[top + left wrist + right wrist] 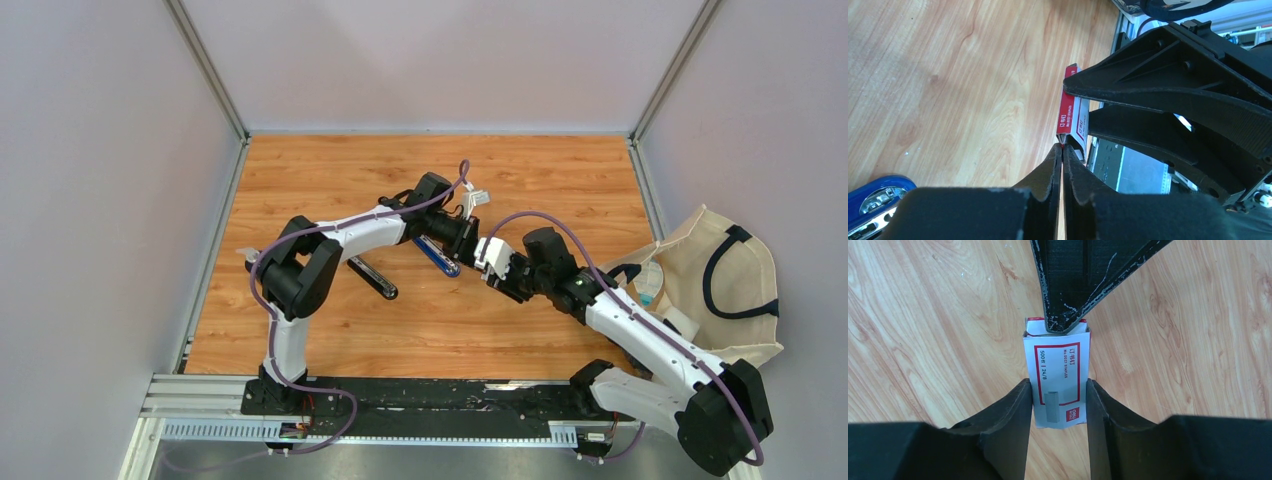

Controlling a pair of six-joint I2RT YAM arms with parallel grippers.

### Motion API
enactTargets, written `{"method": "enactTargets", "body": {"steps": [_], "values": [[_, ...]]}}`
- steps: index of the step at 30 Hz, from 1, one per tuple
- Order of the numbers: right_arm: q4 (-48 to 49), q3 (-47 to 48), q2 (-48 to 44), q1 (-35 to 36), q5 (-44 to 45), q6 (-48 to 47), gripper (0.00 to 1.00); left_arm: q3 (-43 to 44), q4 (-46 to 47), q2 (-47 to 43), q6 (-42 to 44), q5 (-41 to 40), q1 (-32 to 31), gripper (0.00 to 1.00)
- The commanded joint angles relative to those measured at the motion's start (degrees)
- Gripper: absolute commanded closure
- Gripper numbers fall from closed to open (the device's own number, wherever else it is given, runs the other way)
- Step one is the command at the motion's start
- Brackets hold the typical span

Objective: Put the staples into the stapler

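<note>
Partly, left gripper (1061, 149) hides staple box (1057, 375) top.

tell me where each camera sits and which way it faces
top external: above and behind, looking down at the table; left arm and right arm show.
left wrist: on the left arm, looking along the left gripper at the staple box.
right wrist: looking down past the right gripper clamping it.
Both wrist views share the staple box and table.

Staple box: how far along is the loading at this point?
Done: the right gripper clamps the staple box. In hand: the left gripper, tips shut, is at its open end. Left: nothing is drawn out yet; the blue stapler lies apart on the table.
</note>
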Motion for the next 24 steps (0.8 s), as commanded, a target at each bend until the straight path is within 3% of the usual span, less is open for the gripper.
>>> {"method": "enactTargets", "body": {"steps": [1,24], "values": [[1.1,0.9,-0.3,-0.1,0.4,0.4,0.58,1.8,2.7,0.5,-1.3,2.7,-0.7,1.00],[1.4,-1.3,-0.8,-1.9,5.6,-3.4,0.58,-0.1,2.1,-4.2,-0.8,1.9,5.3,1.00]]}}
